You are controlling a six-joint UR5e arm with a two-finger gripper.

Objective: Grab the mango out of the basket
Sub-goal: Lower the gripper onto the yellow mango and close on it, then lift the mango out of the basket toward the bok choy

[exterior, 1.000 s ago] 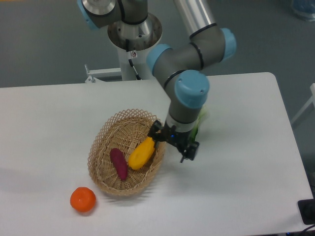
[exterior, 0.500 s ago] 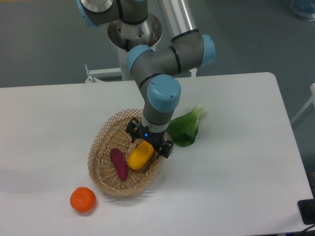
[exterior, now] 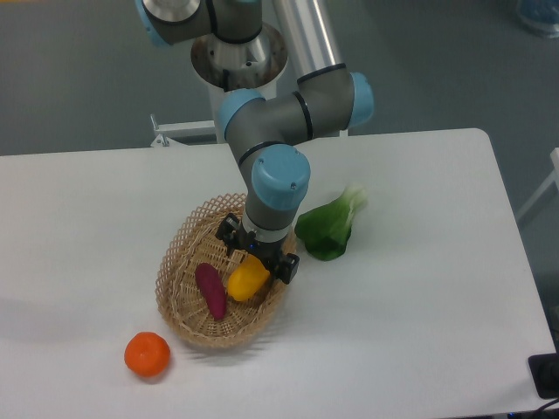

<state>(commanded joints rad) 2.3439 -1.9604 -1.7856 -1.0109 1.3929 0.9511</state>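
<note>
The mango (exterior: pixel 245 279) is a yellow-orange oval lying in the right half of the tan wicker basket (exterior: pixel 179 262). My gripper (exterior: pixel 258 257) hangs directly over the mango's upper end, pointing down, and covers that end. Its black jaws straddle the fruit with a gap between them, so it reads as open. Whether the fingers touch the mango cannot be made out.
A dark purple oblong vegetable (exterior: pixel 210 291) lies in the basket left of the mango. A round orange fruit (exterior: pixel 147 354) sits on the white table in front of the basket. A green leafy vegetable (exterior: pixel 330 229) lies on the table to the right of the basket.
The arm has swung left from beside the basket's right rim to over the mango. The leafy vegetable, hidden behind the arm before, now shows. The fruits have not moved.
</note>
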